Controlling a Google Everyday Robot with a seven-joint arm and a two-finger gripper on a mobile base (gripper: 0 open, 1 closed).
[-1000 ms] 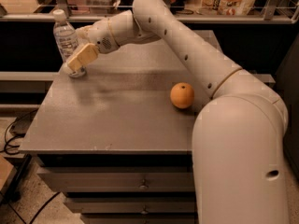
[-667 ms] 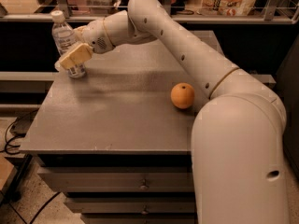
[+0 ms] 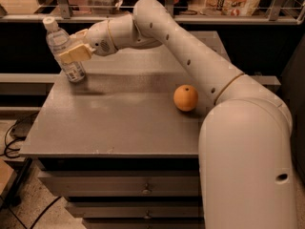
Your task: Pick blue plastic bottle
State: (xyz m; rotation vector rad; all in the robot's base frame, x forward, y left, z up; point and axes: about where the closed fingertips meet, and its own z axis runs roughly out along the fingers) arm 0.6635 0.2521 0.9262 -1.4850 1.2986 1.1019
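1. Where the grey table has its far left corner, the blue plastic bottle leans, white cap tipped to the left and base at the tabletop.
2. The gripper is at the bottle's middle, its tan fingers closing around the body, one pad crossing the front.
3. The white arm reaches across from the right foreground.
4. An orange rests on the table, well apart from the bottle, just beside the arm.
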